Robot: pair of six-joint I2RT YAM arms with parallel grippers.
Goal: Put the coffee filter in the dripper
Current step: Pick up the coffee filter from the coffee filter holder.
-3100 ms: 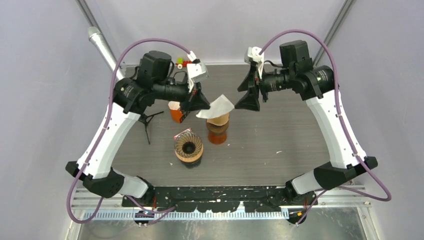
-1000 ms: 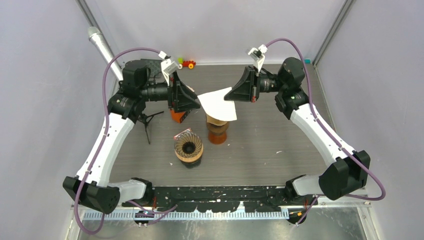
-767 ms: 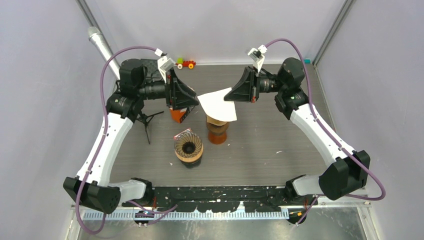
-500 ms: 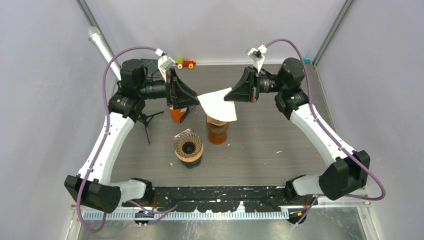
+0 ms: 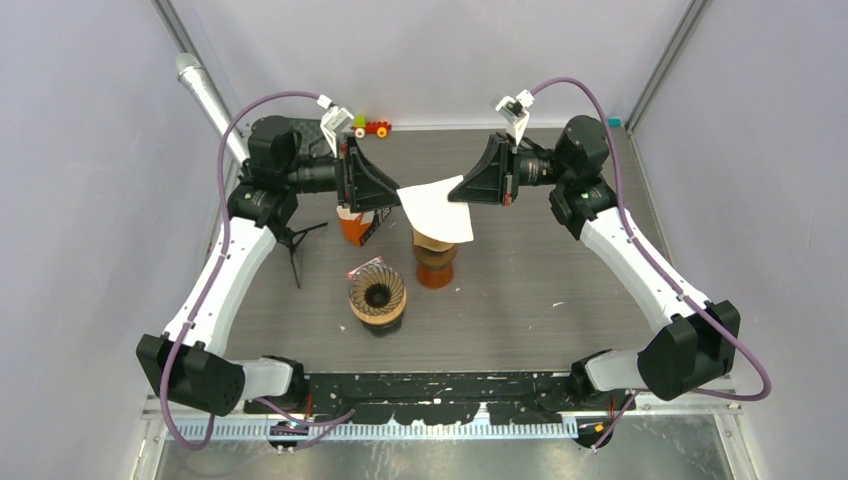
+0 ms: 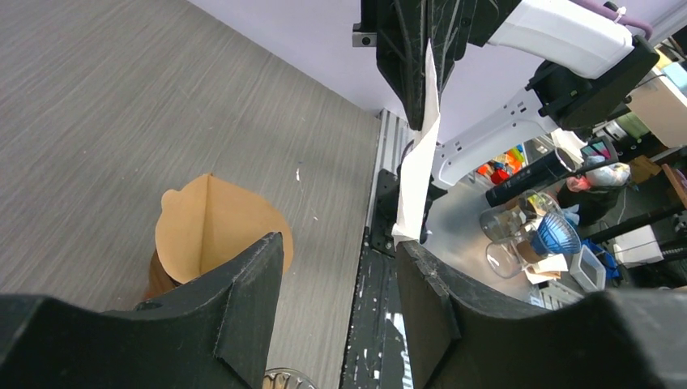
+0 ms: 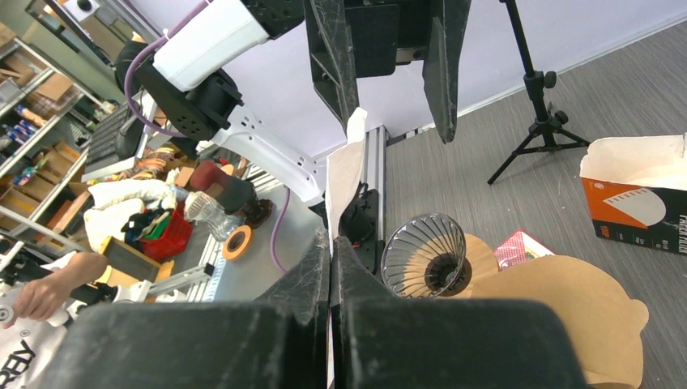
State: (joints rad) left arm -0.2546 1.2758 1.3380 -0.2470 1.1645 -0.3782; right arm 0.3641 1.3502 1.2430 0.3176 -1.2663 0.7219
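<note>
A white coffee filter (image 5: 438, 208) hangs in the air above the table, pinched at one edge by my shut right gripper (image 5: 468, 188). In the right wrist view the filter (image 7: 344, 174) rises edge-on from that gripper (image 7: 332, 235). My left gripper (image 5: 392, 190) faces it with jaws open; in the left wrist view the filter's free corner (image 6: 415, 170) comes right up to one fingertip of this gripper (image 6: 339, 243), without being gripped. The glass dripper (image 5: 377, 294) stands on a brown base nearer the front, empty, also seen as the ribbed dripper (image 7: 428, 255).
A stack of brown filters (image 5: 436, 243) sits on a brown holder directly under the white filter. An orange filter box (image 5: 352, 226) stands below the left gripper, a small black tripod (image 5: 295, 240) to its left, and a toy (image 5: 372, 127) at the back edge.
My left arm has shifted slightly left, and its jaws have opened and let go of the filter. The right gripper has closed on the filter.
</note>
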